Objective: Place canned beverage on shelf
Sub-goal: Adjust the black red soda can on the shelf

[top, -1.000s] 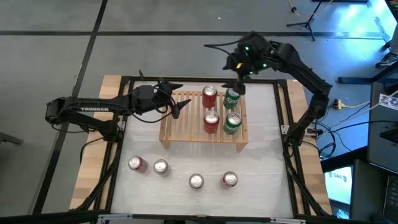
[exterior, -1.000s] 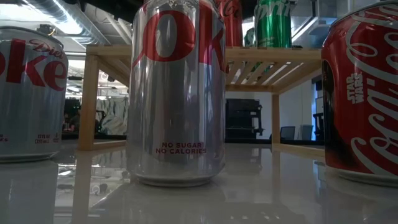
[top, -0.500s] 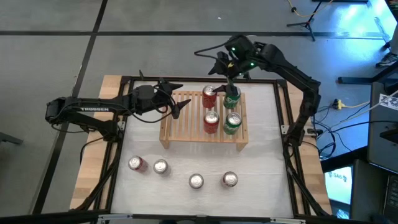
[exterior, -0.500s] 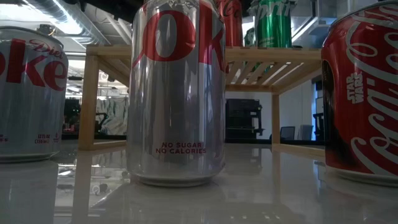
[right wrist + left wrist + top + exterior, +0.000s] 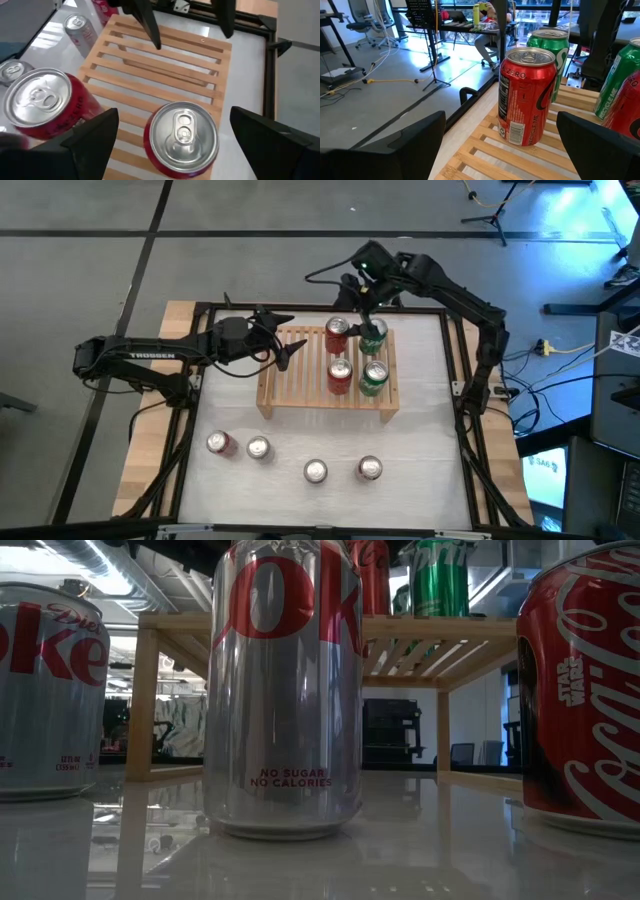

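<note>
Nearest the table's front edge, four cans stand in a loose row on the white tabletop (image 5: 300,430): a red cola can (image 5: 218,443), two silver diet cola cans (image 5: 258,448) and (image 5: 315,471), and a second red cola can (image 5: 369,469). None of them is on the shelf yet.

Behind them sits the low rack of light natural wood with a slatted top (image 5: 300,370) — the shelf. Its right half carries four upright cans: the front red can (image 5: 340,372), the front green can (image 5: 374,374), the rear red can (image 5: 337,332) and the rear green can (image 5: 373,335). The left half is bare slats.

The left gripper (image 5: 285,352) hovers over the shelf's left end with its fingers spread wide, holding nothing. The right gripper (image 5: 362,300) hangs above the rear pair of cans, fingers likewise apart and empty.

Watch for these hazards:
- The right gripper is close above the rear cans. A sideways sweep without lifting clear could, in my judgement, clip a rim and topple a can into its neighbour.
- The shelved cans stand a short gap apart — one falling may knock over the others.
- Both arms work over one shelf; simultaneous reaches risk contact.
- The front cans stand near one another, so a wide approach may nudge the adjacent can.
</note>
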Robot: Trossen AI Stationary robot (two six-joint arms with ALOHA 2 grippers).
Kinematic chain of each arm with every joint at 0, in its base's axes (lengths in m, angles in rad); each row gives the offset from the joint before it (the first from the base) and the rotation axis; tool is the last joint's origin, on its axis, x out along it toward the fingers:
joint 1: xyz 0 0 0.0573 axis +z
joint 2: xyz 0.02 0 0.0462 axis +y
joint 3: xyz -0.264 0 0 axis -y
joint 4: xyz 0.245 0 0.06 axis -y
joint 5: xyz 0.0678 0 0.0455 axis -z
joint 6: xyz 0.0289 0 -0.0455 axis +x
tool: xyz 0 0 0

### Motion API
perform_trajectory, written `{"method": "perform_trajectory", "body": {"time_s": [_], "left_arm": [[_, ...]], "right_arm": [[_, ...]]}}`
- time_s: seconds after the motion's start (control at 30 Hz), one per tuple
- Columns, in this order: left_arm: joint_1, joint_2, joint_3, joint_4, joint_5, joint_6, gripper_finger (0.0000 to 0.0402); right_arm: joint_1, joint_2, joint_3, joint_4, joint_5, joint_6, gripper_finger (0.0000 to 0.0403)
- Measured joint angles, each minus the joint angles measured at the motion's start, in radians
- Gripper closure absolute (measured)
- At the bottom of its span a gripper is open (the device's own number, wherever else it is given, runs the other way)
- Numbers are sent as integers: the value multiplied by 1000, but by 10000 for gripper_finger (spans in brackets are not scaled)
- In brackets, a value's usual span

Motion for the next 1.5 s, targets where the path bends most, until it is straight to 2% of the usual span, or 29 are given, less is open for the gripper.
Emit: {"method": "perform_trajectory", "body": {"time_s": [0.27, 0.67, 1.07, 1.33, 1.5], "left_arm": [[0, 0, 0, -1, 0, 0, 29], [0, 0, 0, -2, 0, 0, 29], [0, 0, 0, -2, 0, 0, 29], [0, 0, 0, -2, 0, 0, 29], [0, 0, 0, -2, 0, 0, 29]], "right_arm": [[46, 29, 0, -2, 162, -24, 27], [43, 61, 0, -60, 167, -23, 30], [43, 62, 0, -50, 180, 10, 113], [44, 60, 1, -54, 254, 134, 96], [43, 58, 3, -69, 267, 198, 106]]}}
